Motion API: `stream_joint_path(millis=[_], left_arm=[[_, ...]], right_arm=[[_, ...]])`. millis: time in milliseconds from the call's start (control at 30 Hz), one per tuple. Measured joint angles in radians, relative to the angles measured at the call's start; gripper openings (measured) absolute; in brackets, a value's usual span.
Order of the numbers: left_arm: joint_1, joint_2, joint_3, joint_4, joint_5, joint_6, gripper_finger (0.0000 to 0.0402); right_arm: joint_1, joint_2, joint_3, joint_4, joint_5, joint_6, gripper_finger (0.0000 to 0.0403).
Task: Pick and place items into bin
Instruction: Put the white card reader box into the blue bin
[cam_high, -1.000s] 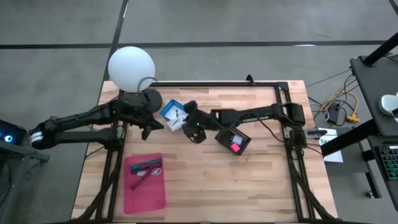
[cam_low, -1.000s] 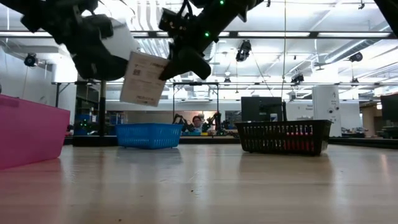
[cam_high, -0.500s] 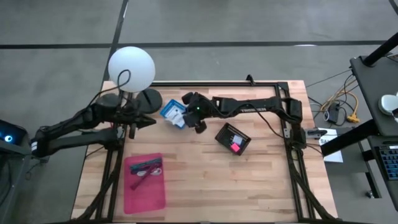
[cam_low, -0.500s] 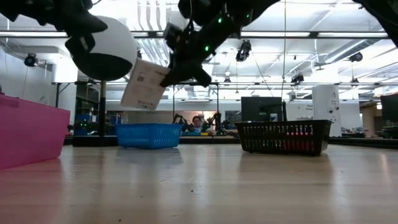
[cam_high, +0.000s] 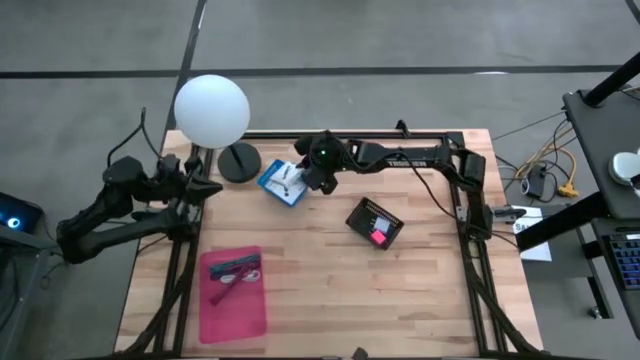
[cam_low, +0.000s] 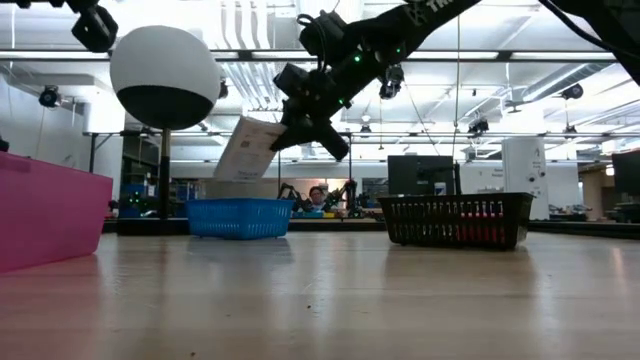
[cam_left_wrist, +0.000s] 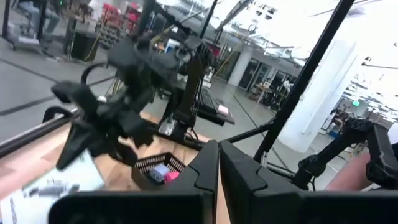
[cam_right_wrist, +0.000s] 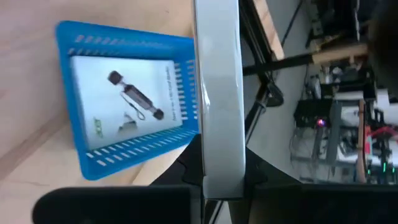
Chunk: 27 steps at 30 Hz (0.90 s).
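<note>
One white card (cam_right_wrist: 124, 102) already lies in the blue basket (cam_high: 281, 183); above it, the right pincer (cam_high: 318, 180) clamps a second card (cam_low: 250, 150), while the left pincer (cam_high: 205, 187), closed and empty, waits well aside.

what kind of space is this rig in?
Likely a robotics lab or workshop hall: a wooden table on a concrete floor, exposed ceiling lights and ducting in the low view, and a person seated among more equipment behind the blue basket.

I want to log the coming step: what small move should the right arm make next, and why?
Probably hold the card out toward the left gripper, to hand it over. The right tool is shut on the card, which hangs tilted above the basket, where another card already lies.
</note>
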Motion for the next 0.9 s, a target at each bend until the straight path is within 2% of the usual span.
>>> stream_joint_path(millis=[367,500,667,900], left_arm=[[0.0,-0.013,-0.001,0.008,-0.03,0.0,0.0],[0.0,0.006,-0.008,0.009,-0.056,0.0,0.0],[0.0,0.058,-0.01,0.013,-0.055,0.002,0.0],[0.0,0.132,-0.006,0.075,-0.051,0.112,0.0]], right_arm=[[0.002,0.0,-0.019,0.004,-0.036,-0.043,0.0019],[0.01,0.0,-0.02,0.006,0.032,0.001,0.0019],[0.036,-0.038,-0.001,0.007,0.05,0.179,0.0019],[0.04,-0.142,0.001,-0.025,-0.033,0.55,0.0019]])
